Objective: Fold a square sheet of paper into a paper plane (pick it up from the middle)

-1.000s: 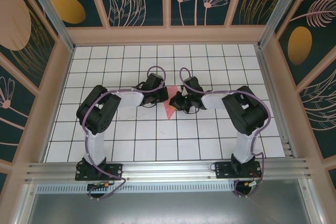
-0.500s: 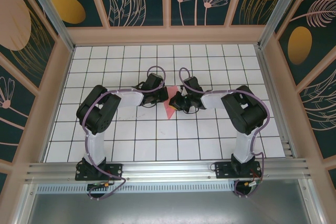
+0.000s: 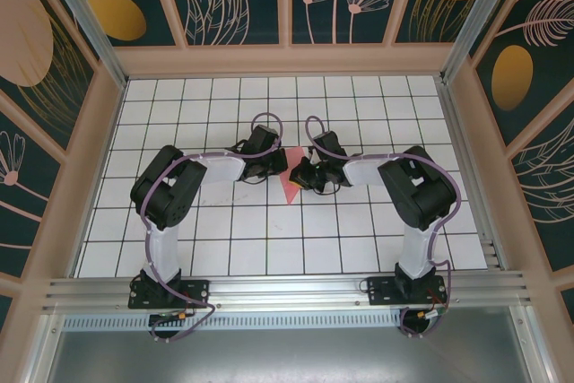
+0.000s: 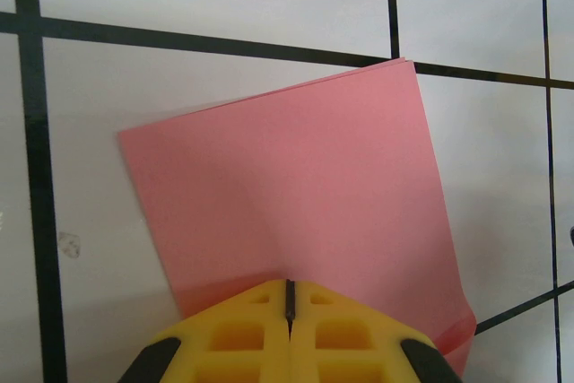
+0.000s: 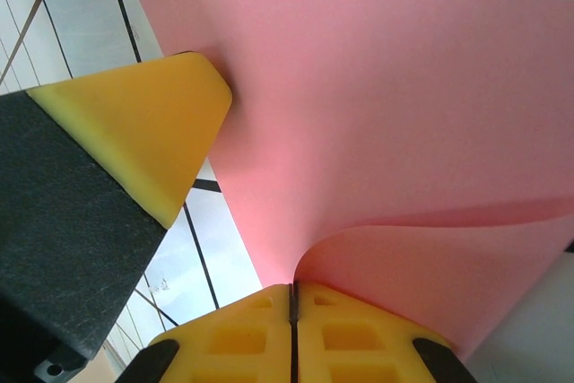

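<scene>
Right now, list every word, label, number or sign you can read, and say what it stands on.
No readable text anywhere.
Square sheet of paper: plain pink, unmarked.
Table: only black grid lines.
Left hand and right hand: bare yellow fingers, no lettering.

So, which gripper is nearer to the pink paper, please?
Neither: both touch it. The left gripper is shut on one edge of the paper; the right gripper on its curled edge.

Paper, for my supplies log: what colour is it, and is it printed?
The paper is plain pink-red, unprinted; clearest in the left wrist view.
</scene>
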`<control>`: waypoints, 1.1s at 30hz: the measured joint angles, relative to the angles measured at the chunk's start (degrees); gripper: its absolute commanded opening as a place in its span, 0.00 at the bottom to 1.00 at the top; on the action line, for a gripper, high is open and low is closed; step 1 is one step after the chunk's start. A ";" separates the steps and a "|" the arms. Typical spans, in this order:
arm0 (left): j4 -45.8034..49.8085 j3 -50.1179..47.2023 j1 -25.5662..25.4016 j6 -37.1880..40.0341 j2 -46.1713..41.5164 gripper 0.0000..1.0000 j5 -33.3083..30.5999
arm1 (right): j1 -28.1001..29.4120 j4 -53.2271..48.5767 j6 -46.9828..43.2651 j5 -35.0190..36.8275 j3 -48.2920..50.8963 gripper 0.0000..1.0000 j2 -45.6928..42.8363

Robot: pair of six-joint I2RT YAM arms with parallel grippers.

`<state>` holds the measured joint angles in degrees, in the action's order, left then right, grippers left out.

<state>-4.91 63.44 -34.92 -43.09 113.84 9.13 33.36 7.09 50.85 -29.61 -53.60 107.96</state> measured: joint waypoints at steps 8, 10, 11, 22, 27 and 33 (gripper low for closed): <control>0.00 0.00 0.09 0.00 0.02 0.06 0.26 | 0.00 0.02 -0.72 -0.13 -0.20 0.10 0.87; -0.02 0.00 0.09 0.00 0.02 0.06 0.35 | 0.00 0.00 -0.85 -0.13 -0.42 0.10 0.96; -0.02 0.00 0.09 0.00 0.02 0.07 0.37 | 0.02 -0.02 -0.92 -0.13 -0.46 0.10 0.98; 2.10 0.02 0.26 -0.09 -1.11 0.18 -1.92 | 0.17 0.09 -1.01 -0.70 -1.11 0.28 1.16; 3.89 -0.39 2.16 -0.92 -4.46 0.21 -4.09 | 0.17 0.35 -1.03 -1.33 -1.29 0.33 1.16; 3.85 -1.66 3.10 -1.40 -7.10 0.22 -4.57 | 0.17 0.59 -1.03 -1.60 -1.29 0.36 1.05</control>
<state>-1.06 61.78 -31.81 -44.49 106.74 4.56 33.54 7.68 49.82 -31.20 -54.89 109.01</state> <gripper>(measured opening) 0.220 0.355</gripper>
